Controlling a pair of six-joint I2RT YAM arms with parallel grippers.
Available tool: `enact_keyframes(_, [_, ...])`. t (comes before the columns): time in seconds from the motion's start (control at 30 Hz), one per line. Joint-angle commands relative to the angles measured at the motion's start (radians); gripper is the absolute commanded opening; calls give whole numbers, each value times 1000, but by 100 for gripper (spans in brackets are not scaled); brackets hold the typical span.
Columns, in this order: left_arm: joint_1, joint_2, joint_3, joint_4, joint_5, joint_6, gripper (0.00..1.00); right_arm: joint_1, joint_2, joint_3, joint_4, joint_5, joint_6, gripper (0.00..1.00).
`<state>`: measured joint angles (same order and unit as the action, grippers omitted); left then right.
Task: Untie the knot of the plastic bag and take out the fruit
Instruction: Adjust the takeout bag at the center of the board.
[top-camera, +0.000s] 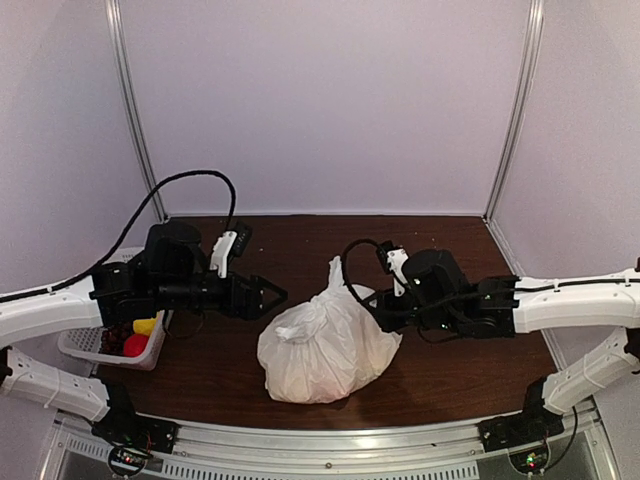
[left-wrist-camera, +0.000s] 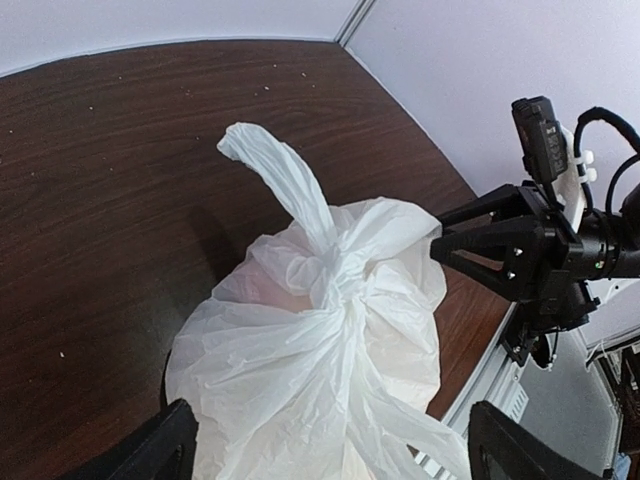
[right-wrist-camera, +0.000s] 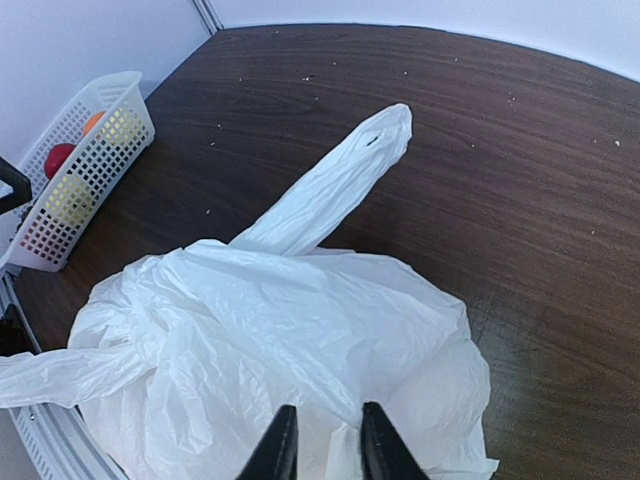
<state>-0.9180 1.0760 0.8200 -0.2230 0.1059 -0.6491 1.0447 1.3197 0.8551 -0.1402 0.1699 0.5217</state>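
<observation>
The small twisted white knot (left-wrist-camera: 335, 285) tops the crinkly white plastic bag (top-camera: 325, 355), nearer my wide-open left end effector (top-camera: 274, 303). Whether my right end effector (right-wrist-camera: 328, 445) grips anything, I cannot tell.

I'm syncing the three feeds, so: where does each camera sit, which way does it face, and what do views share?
Top: fixed above and behind the arms, looking down at the table; both arms show, left gripper and right gripper flanking the bag.
Left wrist: on the left arm, facing right over the knot; own fingers in bottom corners.
Right wrist: on the right arm, facing left toward the basket; own fingers at bottom.
Shared: all show the bag; left wrist also catches the right gripper.
</observation>
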Motion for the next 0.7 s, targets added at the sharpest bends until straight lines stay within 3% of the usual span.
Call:
enact_keyframes(0.0, [-2,79,2,51,42,7,94,-2,-66,-62,30,-14,25,35])
enact_keyframes(0.17, [-1,164,45,45,56,51,82,-3,-136,-83,22,4,36,52])
enact_keyframes(0.33, [-2,234,82,59,97,63,74,-2,-172,-67,-16,21,25,53])
enact_keyframes(0.67, [-3,320,101,94,161,65,76,-2,-179,-52,-18,24,21,53])
